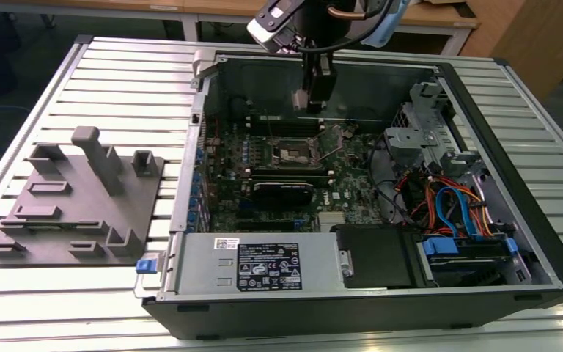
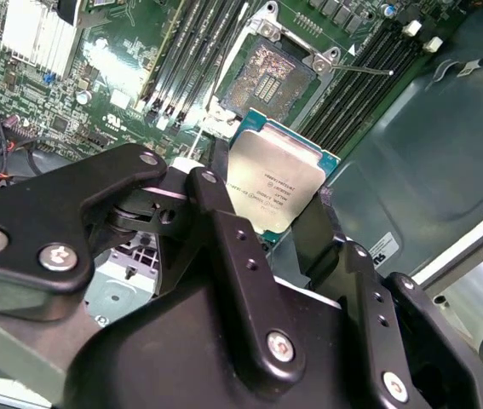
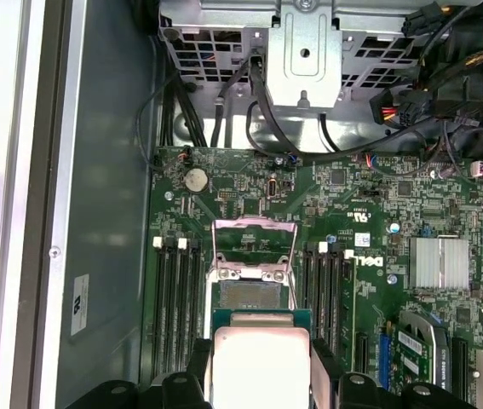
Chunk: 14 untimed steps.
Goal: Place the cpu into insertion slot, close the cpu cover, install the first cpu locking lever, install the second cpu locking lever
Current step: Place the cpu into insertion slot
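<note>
Cpu point(image 2: 277, 183) sits clamped by its edges between the two black fingers point(image 2: 215, 221) of the hand point(image 2: 271, 203), its silvery top bearing small print, hovering apart from the board. Just beyond the hand's fingertips lies the insertion slot point(image 3: 250, 294), bare, with the cpu cover point(image 3: 254, 224) standing raised on its far side. Long black memory slots point(image 3: 177, 298) flank the slot on both sides of the hand. All of this sits inside the open computer case point(image 1: 545, 242) on the slatted tabletop point(image 1: 115, 73). A white sticker point(image 3: 79, 305) marks the case wall beside the hand; the labelled power supply box point(image 1: 262, 268) lies well apart.
</note>
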Each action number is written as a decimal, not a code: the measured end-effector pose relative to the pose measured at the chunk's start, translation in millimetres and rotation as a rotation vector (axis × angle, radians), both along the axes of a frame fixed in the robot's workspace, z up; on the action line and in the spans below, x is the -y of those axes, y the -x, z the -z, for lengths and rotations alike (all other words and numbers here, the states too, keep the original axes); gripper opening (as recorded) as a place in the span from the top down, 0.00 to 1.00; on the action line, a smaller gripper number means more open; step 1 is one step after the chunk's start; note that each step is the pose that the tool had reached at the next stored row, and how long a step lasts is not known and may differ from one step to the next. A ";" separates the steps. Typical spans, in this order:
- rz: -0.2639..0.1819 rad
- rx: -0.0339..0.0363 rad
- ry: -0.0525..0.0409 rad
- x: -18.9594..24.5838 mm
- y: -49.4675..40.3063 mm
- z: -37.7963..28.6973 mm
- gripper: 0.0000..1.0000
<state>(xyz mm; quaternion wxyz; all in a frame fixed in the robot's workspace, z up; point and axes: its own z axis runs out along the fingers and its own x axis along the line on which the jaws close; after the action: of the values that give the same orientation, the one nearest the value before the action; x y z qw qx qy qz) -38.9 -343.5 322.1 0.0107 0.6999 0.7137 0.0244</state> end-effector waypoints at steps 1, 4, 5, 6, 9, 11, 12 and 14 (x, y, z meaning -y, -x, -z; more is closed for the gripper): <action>0.000 0.0000 0.0001 0.3 0.0 0.1 0.46; 0.000 -0.0001 0.0002 0.8 0.0 0.5 0.46; 0.000 0.0000 0.0002 0.9 0.0 0.7 0.46; 0.000 0.0000 0.0002 0.9 0.0 0.9 0.46; 0.000 0.0000 0.0001 0.9 0.0 1.0 0.46; 0.000 0.0000 0.0001 1.0 0.0 1.0 0.46; 0.000 0.0000 0.0001 0.9 0.0 1.0 0.46; 0.000 0.0000 0.0001 1.0 0.0 1.0 0.46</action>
<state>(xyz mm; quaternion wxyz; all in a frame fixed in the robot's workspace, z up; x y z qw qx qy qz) -38.9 -344.5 321.1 0.0107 0.6999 0.7137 0.0244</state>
